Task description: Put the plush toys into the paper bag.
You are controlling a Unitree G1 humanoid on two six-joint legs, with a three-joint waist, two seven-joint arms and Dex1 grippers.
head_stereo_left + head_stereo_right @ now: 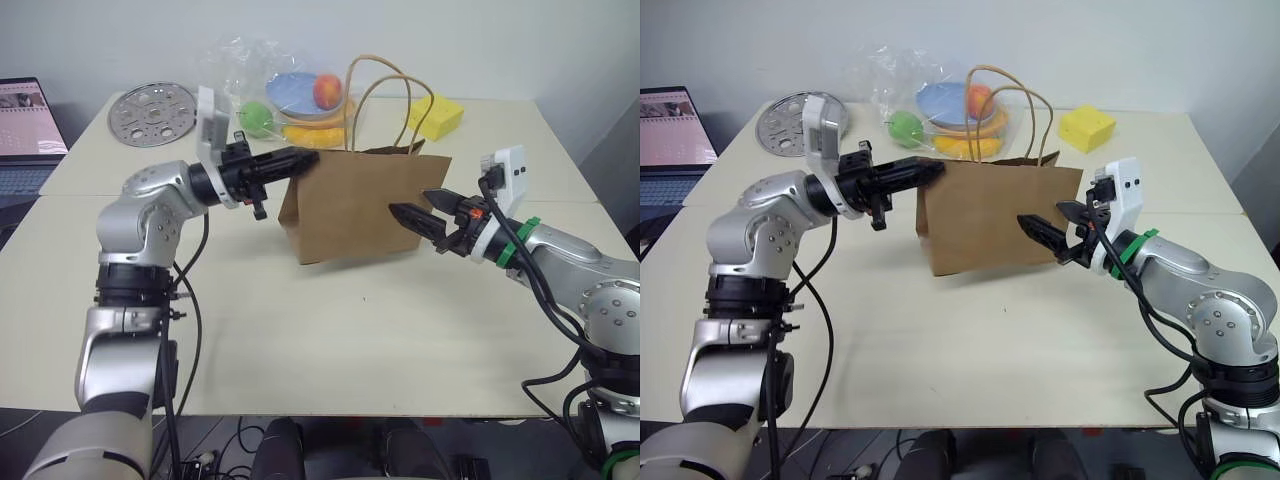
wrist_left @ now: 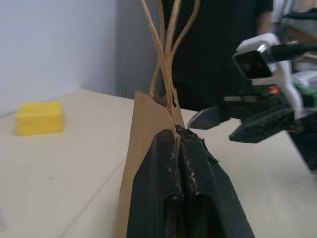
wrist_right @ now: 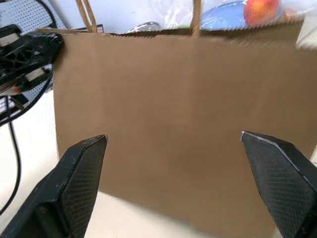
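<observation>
The brown paper bag (image 1: 360, 205) stands at the middle of the table, its two loop handles (image 1: 385, 90) up. My left gripper (image 1: 305, 158) reaches in level from the left and is shut on the bag's upper left edge; in the left wrist view the paper (image 2: 143, 129) runs between the closed fingertips (image 2: 168, 144). My right gripper (image 1: 412, 203) hovers open just in front of the bag's right side, with the brown wall (image 3: 183, 99) between its spread fingers and nothing held. The plush toys are out of view.
Behind the bag lie a clear plastic bag of fruit and plates (image 1: 290, 95), a yellow sponge block (image 1: 435, 117) and a perforated metal disc (image 1: 152, 112). A laptop (image 1: 25, 130) sits at the far left. A person in dark clothes (image 2: 218, 49) stands by the table.
</observation>
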